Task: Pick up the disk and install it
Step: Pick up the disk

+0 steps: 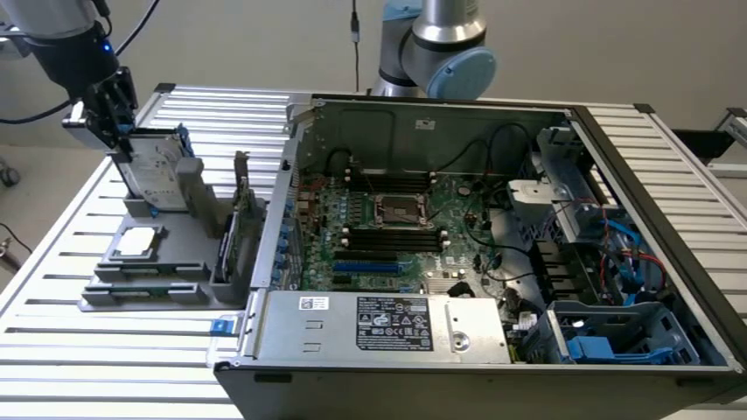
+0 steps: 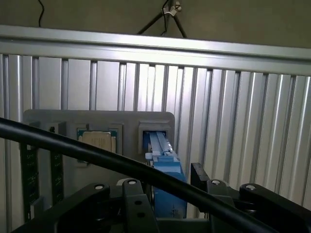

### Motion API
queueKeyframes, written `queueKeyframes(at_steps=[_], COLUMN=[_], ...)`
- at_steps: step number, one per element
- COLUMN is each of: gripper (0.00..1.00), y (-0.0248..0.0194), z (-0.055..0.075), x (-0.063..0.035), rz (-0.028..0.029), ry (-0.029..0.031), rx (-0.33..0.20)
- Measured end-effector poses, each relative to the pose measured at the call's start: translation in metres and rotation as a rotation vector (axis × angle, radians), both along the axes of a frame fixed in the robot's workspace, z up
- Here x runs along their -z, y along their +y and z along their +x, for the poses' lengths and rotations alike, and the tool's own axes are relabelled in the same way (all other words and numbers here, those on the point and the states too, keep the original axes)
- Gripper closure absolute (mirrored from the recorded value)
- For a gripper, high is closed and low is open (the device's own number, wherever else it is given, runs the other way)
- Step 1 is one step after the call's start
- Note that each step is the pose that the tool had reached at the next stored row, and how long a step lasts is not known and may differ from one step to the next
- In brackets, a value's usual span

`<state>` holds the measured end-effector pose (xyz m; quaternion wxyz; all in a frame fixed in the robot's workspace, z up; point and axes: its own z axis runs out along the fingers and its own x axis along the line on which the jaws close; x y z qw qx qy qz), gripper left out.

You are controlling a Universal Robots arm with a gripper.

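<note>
The disk (image 1: 157,171) stands upright on edge in a slot of the grey holder (image 1: 140,293) at the exterior view's left, its white label facing out. My gripper (image 1: 122,131) hangs over the disk's top end, at its left side. In the wrist view the disk's blue carrier edge (image 2: 167,179) runs between my black fingers (image 2: 138,208), and the gripper (image 2: 170,204) straddles it, open, with a narrow gap showing beside one finger.
The open computer case (image 1: 467,219) fills the middle and right, with blue drive bays (image 1: 618,337) at its near right corner. The holder also carries a small silver chip (image 1: 138,241) and an upright card (image 1: 240,236). A black cable (image 2: 97,158) crosses the wrist view.
</note>
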<state>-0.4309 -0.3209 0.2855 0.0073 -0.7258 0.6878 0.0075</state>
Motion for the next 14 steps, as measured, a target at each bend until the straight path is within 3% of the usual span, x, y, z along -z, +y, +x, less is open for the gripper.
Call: queueKeyframes(at_steps=[14], gripper=[0.51], y=[0.0021], z=[-0.0001], x=[0.0005], rz=[-0.0004], ry=[-0.0001], rx=[0.01])
